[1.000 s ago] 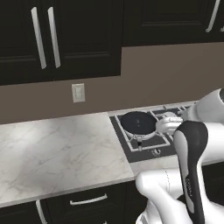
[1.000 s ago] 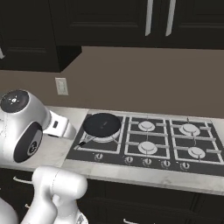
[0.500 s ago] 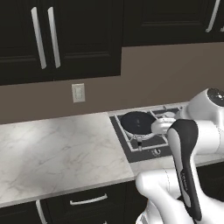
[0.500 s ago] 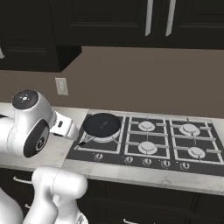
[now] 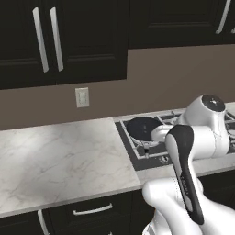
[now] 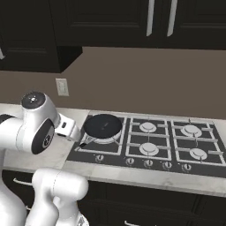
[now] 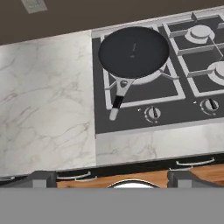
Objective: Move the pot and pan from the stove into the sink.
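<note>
So the black frying pan (image 7: pixel 133 51) sits on the stove's (image 7: pixel 183 111) far-left burner, handle pointing toward the near edge. No readable writing anywhere. The gripper (image 7: pixel 112 179) hangs over the counter's near edge, fingers spread wide, holding nothing.

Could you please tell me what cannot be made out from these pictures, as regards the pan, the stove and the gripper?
- Pan handle: in the left base view it is too foreshortened to judge its length.
- Stove: its right part is covered by the arm there.
- Stove knobs: too small in the right base view to read their settings.
- Gripper: its fingers can't be made out clearly in the left base view.
</note>
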